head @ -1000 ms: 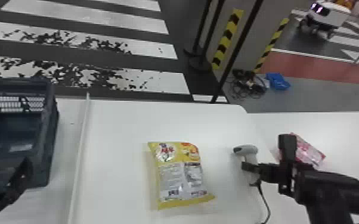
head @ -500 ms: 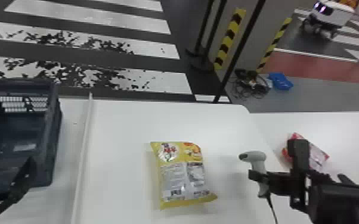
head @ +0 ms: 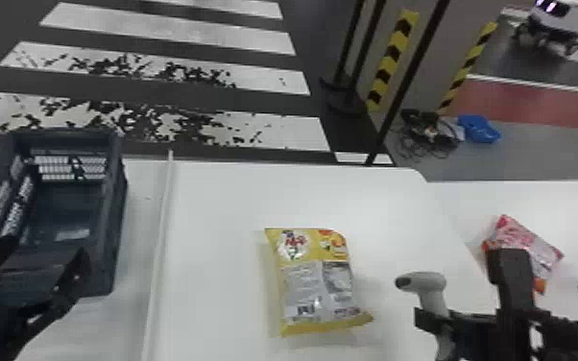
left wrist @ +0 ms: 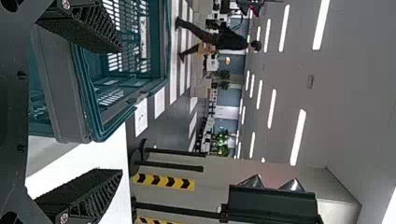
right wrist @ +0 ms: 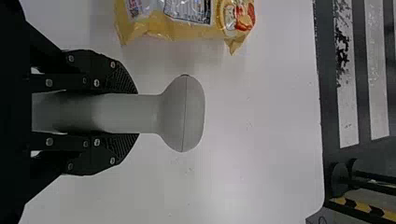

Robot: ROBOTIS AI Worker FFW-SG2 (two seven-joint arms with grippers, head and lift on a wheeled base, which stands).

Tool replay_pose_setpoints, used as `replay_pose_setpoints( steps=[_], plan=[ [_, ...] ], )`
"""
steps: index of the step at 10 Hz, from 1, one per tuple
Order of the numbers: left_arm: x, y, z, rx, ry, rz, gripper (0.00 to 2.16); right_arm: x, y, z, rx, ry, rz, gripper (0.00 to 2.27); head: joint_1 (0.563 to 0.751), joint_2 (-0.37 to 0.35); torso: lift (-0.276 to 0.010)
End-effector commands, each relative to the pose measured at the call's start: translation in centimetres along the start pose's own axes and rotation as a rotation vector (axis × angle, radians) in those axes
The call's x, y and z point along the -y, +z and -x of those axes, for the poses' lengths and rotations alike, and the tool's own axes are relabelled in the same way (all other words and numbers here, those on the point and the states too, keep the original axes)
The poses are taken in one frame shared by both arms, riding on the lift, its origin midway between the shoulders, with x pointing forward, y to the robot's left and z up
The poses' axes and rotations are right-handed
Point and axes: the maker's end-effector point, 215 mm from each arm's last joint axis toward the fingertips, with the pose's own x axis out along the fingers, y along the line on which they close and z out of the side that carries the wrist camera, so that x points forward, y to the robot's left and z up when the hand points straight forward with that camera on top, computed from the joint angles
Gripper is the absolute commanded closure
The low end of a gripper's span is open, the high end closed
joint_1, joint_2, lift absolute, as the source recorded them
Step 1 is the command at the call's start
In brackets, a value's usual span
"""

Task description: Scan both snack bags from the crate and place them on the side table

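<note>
The side table (head: 576, 206) spreads beyond my right fingers (right wrist: 114, 77), the crate (head: 115, 206) beyond my parted left fingers (left wrist: 86, 193). The yellow bag (head: 317, 288) lies left of my right fingers; the pink bag (head: 523, 242), past them, looks delivered. The scanner (right wrist: 130, 113) they clamp has drawn back toward me, probably to scan yellow.

Head view looks forward-down, sharing the crate (head: 116, 206) with the nearer, level left wrist view; right wrist view looks closely down, right of it.
</note>
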Motion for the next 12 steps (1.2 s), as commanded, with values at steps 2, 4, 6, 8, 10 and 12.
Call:
replay_pose_setpoints(
  steps=[2,4,6,8,10,12],
  plan=[
    [-0.1,0.0,0.1,0.000,-0.001,0.002,0.08,-4.0,-3.1,2.6,-0.100,0.023,0.001,2.25,0.695,-0.206,-0.095],
    [-0.1,0.0,0.1,0.000,-0.001,0.002,0.08,-6.9,-1.8,4.4,-0.061,0.046,0.040,2.25,0.695,-0.169,-0.095],
    [-0.1,0.0,0.1,0.000,0.000,0.003,0.08,-9.5,0.1,5.8,0.002,0.035,0.094,2.25,0.695,-0.125,-0.095],
    [-0.2,-0.4,0.2,-0.004,0.004,0.012,0.08,-12.6,0.8,6.9,0.036,0.028,0.146,2.25,0.695,-0.080,-0.095],
    [-0.2,-0.4,0.2,-0.001,0.006,0.015,0.08,-15.8,0.3,7.3,0.039,0.043,0.195,2.25,0.695,-0.038,-0.095],
    [-0.4,-0.4,0.3,0.007,0.010,0.018,0.08,-18.3,-0.3,7.9,0.044,0.039,0.241,2.25,0.695,0.016,-0.095]
  ],
)
